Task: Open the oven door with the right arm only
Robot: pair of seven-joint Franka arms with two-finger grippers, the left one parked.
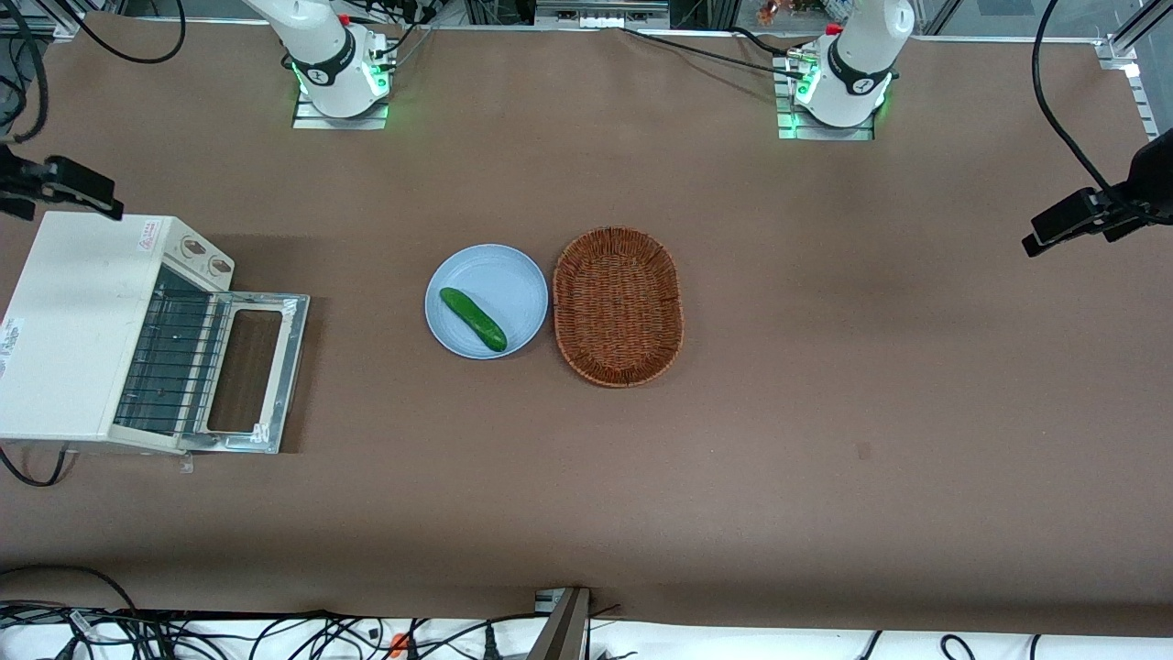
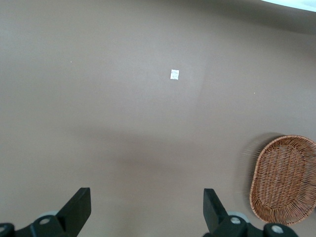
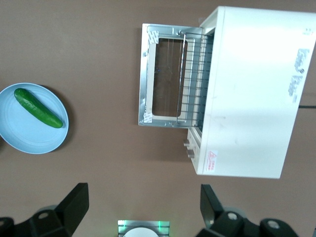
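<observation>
The cream-white toaster oven (image 1: 73,330) stands toward the working arm's end of the table. Its oven door (image 1: 295,367) is swung fully down and lies flat on the table in front of it, with the wire rack (image 1: 174,357) inside exposed. Two round knobs (image 1: 206,257) sit beside the opening. In the right wrist view the oven (image 3: 252,94) and the open door (image 3: 144,74) show from high above. My right gripper (image 3: 143,193) hangs high over the table, clear of the oven, open and empty. Both arms' bases show in the front view.
A light-blue plate (image 1: 513,275) with a green cucumber (image 1: 473,319) lies mid-table, and shows in the right wrist view (image 3: 19,138) too. A wicker basket (image 1: 619,307) lies beside the plate. My black grippers hang at both table ends.
</observation>
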